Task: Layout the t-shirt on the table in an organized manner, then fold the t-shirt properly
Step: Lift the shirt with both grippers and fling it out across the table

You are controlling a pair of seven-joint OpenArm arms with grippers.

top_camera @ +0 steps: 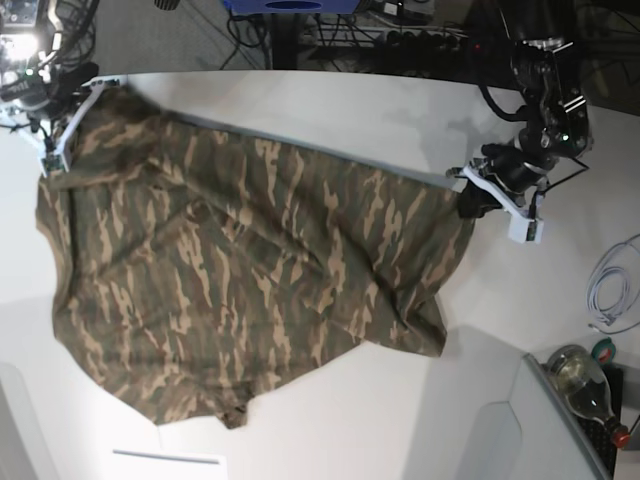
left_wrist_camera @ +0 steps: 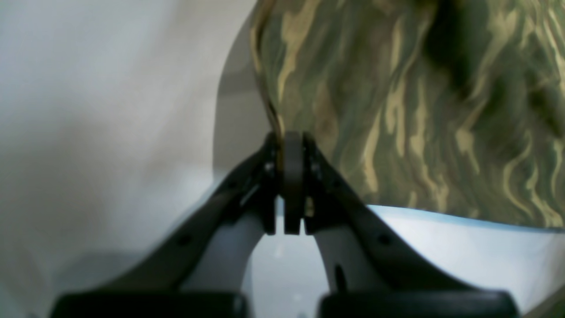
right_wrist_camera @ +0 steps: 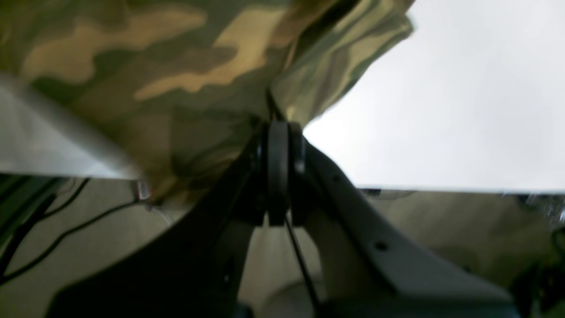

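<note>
place: lab | cues: power strip (top_camera: 430, 40), floor cables (top_camera: 612, 290), white table (top_camera: 330, 100)

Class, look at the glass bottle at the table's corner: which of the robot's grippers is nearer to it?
Left. The left gripper grips the t-shirt edge on the bottle's side; the right gripper holds the shirt's opposite end, far across the table.

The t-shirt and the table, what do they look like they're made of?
The t-shirt: soft woven or knit cloth, matte camouflage print; it wrinkles and drapes. The table: smooth white top, probably laminate or painted board; it shows an even, faint sheen.
</note>
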